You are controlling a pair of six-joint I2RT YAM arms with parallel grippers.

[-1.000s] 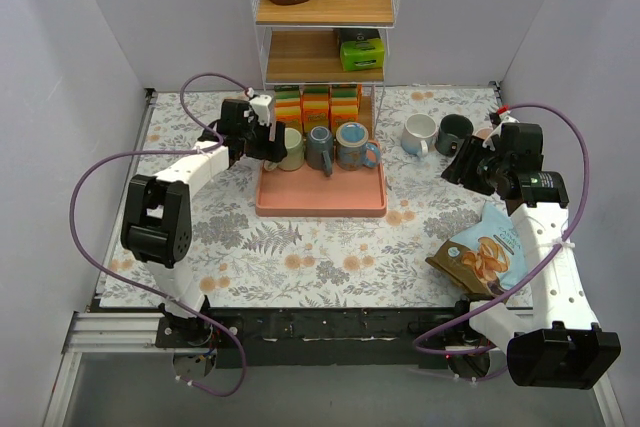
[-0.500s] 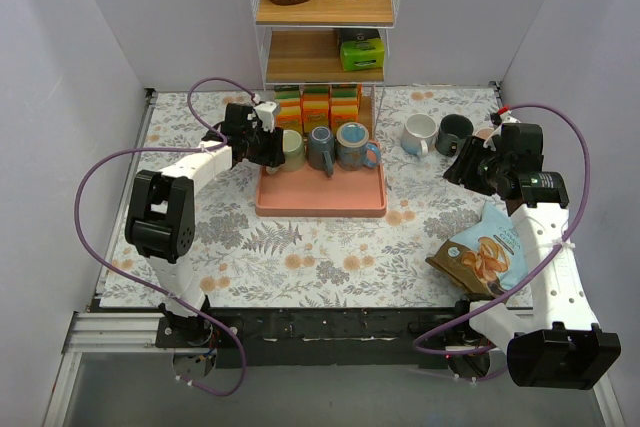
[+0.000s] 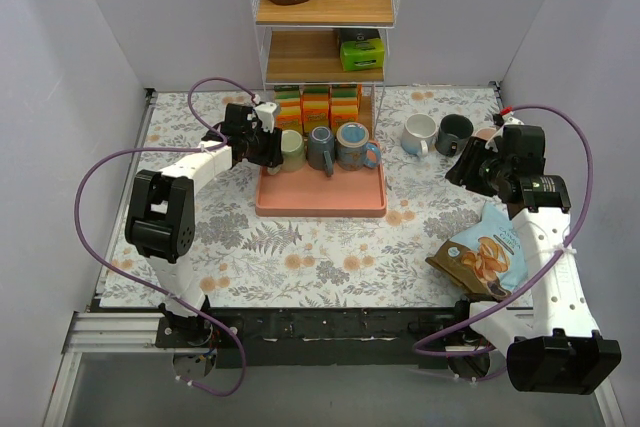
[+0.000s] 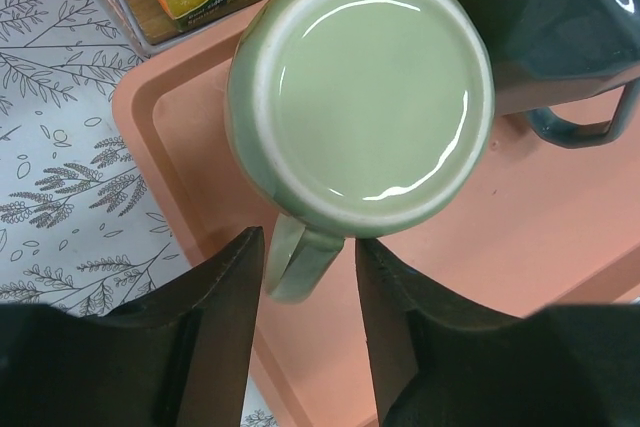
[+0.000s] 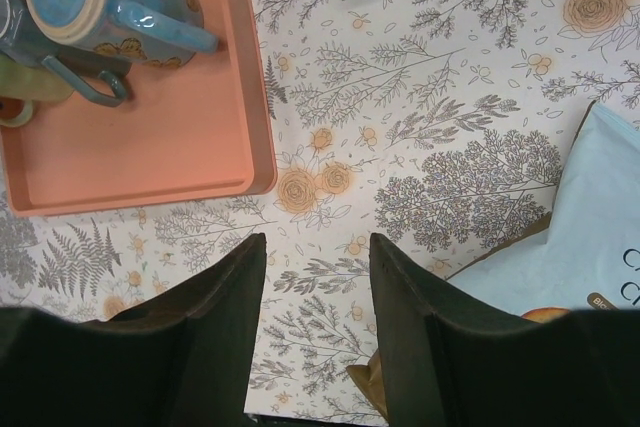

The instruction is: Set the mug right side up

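The flower-patterned bench (image 3: 300,267) is backed at its far edge by a shelf rack (image 3: 325,7). A pink tray (image 3: 320,209) is set just in front of the rack, slightly left of the middle of the bench. A snack bag (image 3: 480,257) lies by the right edge.

Three mugs are stood along the far side of the tray. The leftmost, the green mug (image 4: 360,97), is the task's thing. It is seen base up, with its glossy underside facing the left wrist camera, so it has not yet been turned.

Over the last second the left arm has been lowered slightly beside this mug. The left fingers (image 4: 250,257) are now held apart on either side of the mug's handle (image 4: 290,257), and nothing is gripped. This is judged to be the approach to a grasp. Closing on the handle would be needed before the mug could be lifted and rolled upright.

The right fingers (image 5: 240,287) are spread and empty, and are kept near the far right corner. That arm has hardly been shifted.
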